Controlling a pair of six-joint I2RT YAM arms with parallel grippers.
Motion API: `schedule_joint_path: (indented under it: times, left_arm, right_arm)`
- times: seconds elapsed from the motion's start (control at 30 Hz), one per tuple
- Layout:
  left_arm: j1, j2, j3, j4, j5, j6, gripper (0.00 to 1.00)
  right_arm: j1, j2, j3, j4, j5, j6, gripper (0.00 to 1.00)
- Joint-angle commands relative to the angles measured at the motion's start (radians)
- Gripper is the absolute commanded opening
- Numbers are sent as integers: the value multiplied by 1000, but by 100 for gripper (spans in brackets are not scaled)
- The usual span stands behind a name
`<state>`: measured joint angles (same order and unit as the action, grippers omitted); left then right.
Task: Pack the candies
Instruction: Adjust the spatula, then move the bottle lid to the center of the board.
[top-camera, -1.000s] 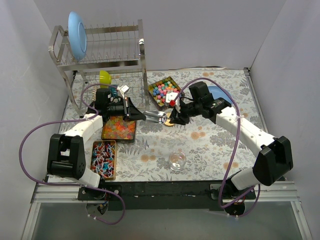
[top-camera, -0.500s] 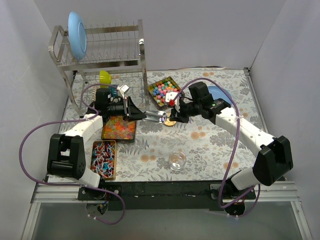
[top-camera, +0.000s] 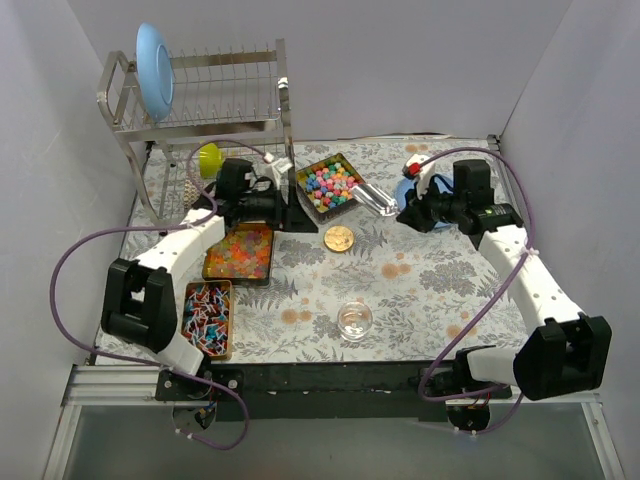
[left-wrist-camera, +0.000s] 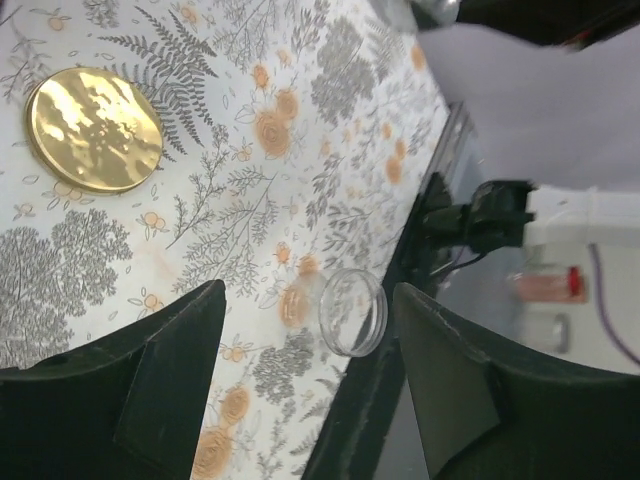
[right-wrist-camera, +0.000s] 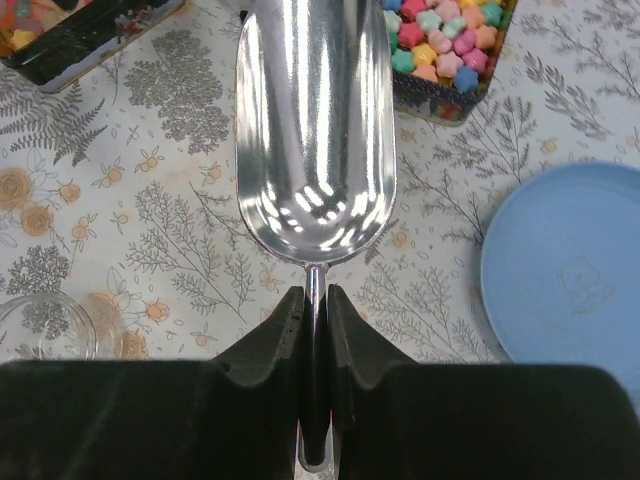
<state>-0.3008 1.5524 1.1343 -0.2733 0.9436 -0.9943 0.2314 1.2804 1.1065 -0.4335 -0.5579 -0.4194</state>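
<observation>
Scoop (right-wrist-camera: 316, 120) went from left claw (left-wrist-camera: 308, 300), which stood spread and empty, to right claw (right-wrist-camera: 315, 300), which pinched its handle. Scoop held nothing; candies (top-camera: 330, 183) sat in tin (top-camera: 303, 192); jar (top-camera: 354, 319) at near edge looked empty. Packing unstarted.
</observation>
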Motion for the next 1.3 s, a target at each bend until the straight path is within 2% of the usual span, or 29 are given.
schedule_joint_path:
  times: [0.0, 0.07, 0.17, 0.2, 0.3, 0.33, 0.4, 0.43, 0.53, 0.77, 1.07, 1.27]
  left_arm:
    - [-190, 76, 120, -119, -234, 238, 67]
    - [-228, 138, 220, -167, -366, 278, 67]
    - [-259, 254, 347, -217, -463, 348, 60]
    - [-262, 320, 378, -236, -480, 356, 54]
    - [-264, 389, 450, -283, -531, 376, 37]
    - [-264, 408, 452, -274, -542, 387, 24]
    - [-267, 426, 450, -267, -592, 385, 12]
    - [-267, 443, 449, -267, -611, 385, 0]
    - [-268, 460, 441, -262, -696, 390, 0]
    - [-287, 498, 420, -228, -798, 407, 0]
    - [-369, 552, 381, -146, -969, 451, 0]
    - [-399, 594, 410, -129, -959, 488, 0]
  right_arm:
    - [-73, -84, -39, 6, 29, 108, 1]
    - [-115, -101, -46, -7, 23, 126, 1]
    - [-164, -141, -62, -16, 24, 145, 1]
    - [-173, -159, -65, -20, 24, 145, 1]
    - [-196, -190, -71, -37, 32, 139, 1]
    - [-205, -199, -73, -39, 35, 139, 1]
    - [-216, -219, -79, -47, 39, 139, 1]
    - [-219, -225, -83, -48, 41, 140, 1]
    - [-221, -248, -100, -51, 41, 146, 1]
    - [-222, -285, -143, -36, 24, 179, 1]
    - [-221, -282, -149, -14, 16, 186, 1]
    - [-221, -303, -183, -7, 4, 199, 1]
